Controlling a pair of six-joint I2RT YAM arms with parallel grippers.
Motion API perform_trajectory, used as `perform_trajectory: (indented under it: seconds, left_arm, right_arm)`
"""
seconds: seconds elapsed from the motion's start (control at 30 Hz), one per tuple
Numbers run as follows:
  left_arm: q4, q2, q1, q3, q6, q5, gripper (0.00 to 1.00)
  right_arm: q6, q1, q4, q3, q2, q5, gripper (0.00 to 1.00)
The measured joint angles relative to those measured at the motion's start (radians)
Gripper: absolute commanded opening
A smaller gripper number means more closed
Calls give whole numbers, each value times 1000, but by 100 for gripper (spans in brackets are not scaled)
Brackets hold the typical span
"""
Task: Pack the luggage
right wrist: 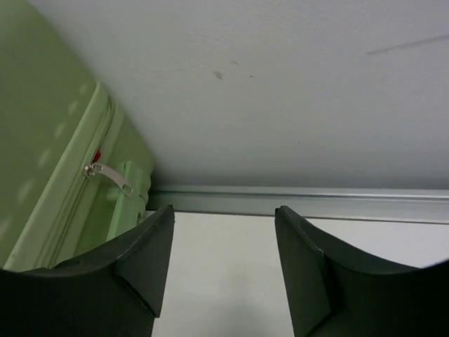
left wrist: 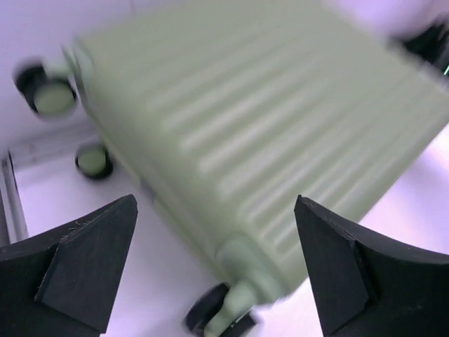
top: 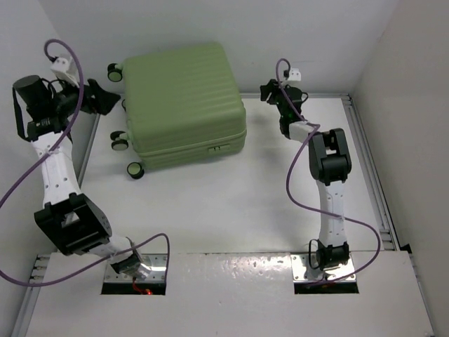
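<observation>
A white worktop [top: 231, 210] edged with silver metal rails [top: 374, 175] sits between plain white walls [top: 316, 35], a glossy white panel [top: 231, 295] along its near edge.

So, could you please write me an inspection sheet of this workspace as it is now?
Surface: white table, carrying the luggage.
Job's things: luggage closed, lying flat, zipper pull at its seam.
Clutter: nothing seen.
Grippers: left gripper open, empty, near the wheels; right gripper open, empty, beside the luggage.
Cables: purple cable loops loosely along each arm.
Surroundings: white walls; metal rail at table edge.
</observation>
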Motion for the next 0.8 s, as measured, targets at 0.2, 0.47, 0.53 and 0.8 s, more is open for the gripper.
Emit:
perform_trajectory:
  seconds: [0.2, 0.47, 0.53, 0.8]
  left_arm:
    - [247, 82, 0, 76, -347, -132, 81]
    - [75, 391, -77, 266, -414, -585, 50]
    - [34, 474, -107, 324, -415, -646, 49]
    - [-31, 771, -190, 566, -417, -681, 47]
  right_arm:
    - [256, -24, -270, 295, 139, -81, 39]
    - [321, -45, -456, 394, 209, -217, 32]
    - [340, -40, -465, 393, 212, -260, 32]
    - [358, 14, -382, 280, 212, -468, 37]
